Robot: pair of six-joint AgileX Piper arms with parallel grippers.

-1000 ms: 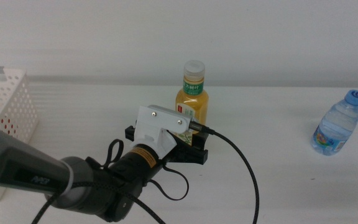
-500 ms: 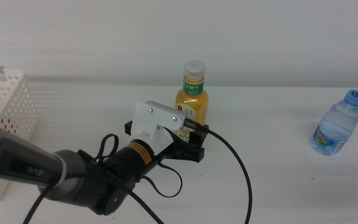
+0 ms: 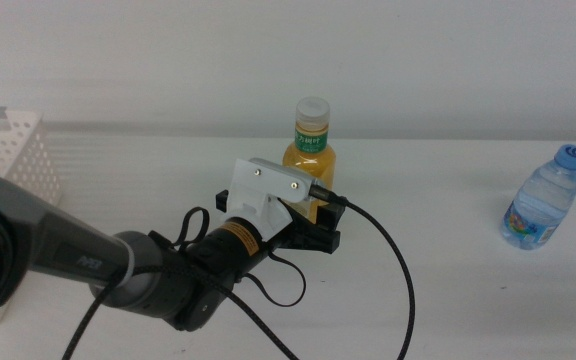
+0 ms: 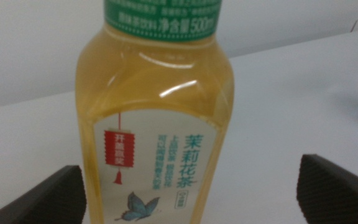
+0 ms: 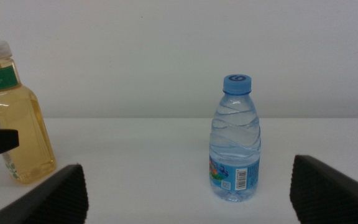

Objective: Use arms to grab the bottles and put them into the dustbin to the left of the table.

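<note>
Two bottles are standing upright on the white tabletop [image 3: 448, 290]: one juice bottle [image 3: 310, 160] between the left pincer's [image 3: 298, 232] spread jaws, one water bottle [image 3: 544, 198] facing the open right pincer [image 5: 185, 186].

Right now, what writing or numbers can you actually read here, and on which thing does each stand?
"500ml", after blurred Chinese characters: green neck band of the juice bottle.
"茉莉花茶": its white front label, above a butterfly; the small print beside it is unreadable.
"6" or "9": cap of the water bottle; its label and barcode are too small.
Left arm: lettering too small to read.
</note>
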